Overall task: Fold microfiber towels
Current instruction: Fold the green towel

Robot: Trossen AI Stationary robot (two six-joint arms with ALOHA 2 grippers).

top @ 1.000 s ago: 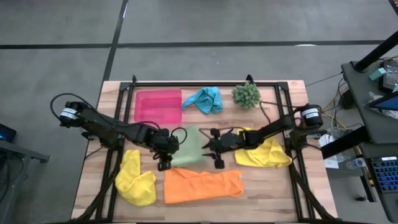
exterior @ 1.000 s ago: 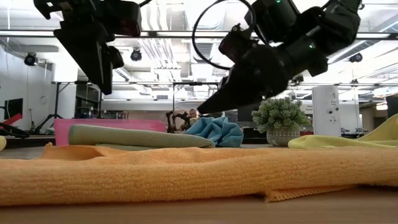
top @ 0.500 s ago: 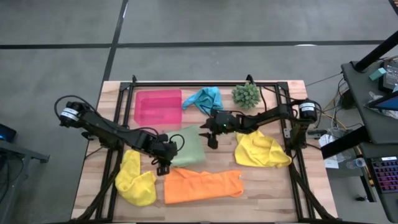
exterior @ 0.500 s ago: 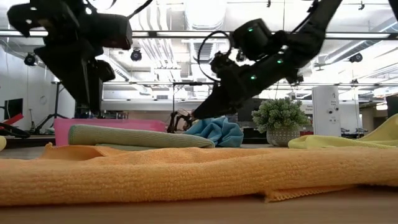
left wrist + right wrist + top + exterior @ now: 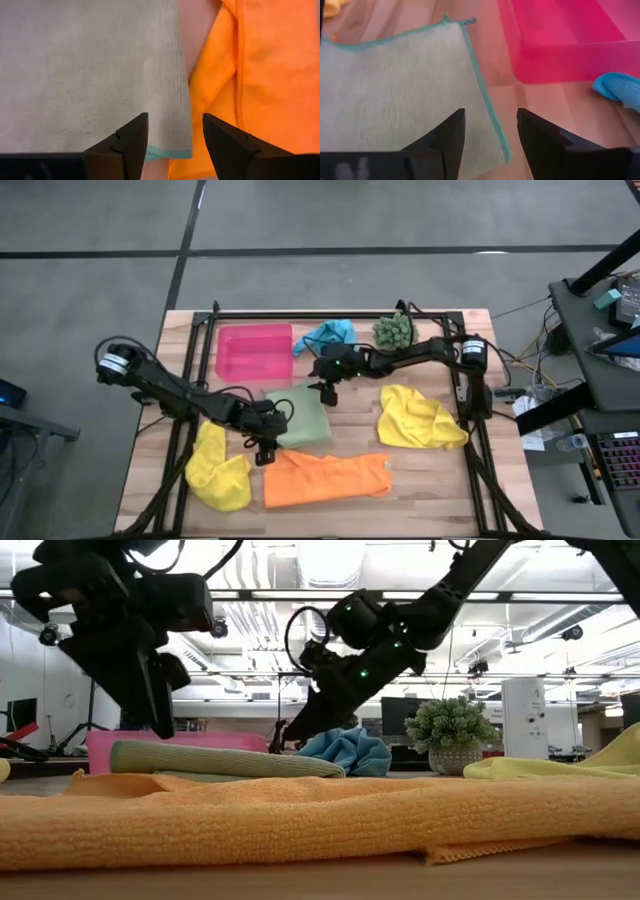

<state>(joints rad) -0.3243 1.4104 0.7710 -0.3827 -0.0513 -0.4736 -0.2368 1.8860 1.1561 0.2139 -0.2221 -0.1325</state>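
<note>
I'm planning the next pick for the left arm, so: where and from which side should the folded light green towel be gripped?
Probably at the light green towel's near corner beside the orange towel, coming straight down from above. The left wrist view shows that hemmed edge lying flat and free between the open left gripper fingers. The right gripper, also open, hovers over the opposite far corner.

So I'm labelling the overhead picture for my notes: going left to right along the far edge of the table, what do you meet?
Pink tray → turquoise towel → spiky green plant ball.
</note>
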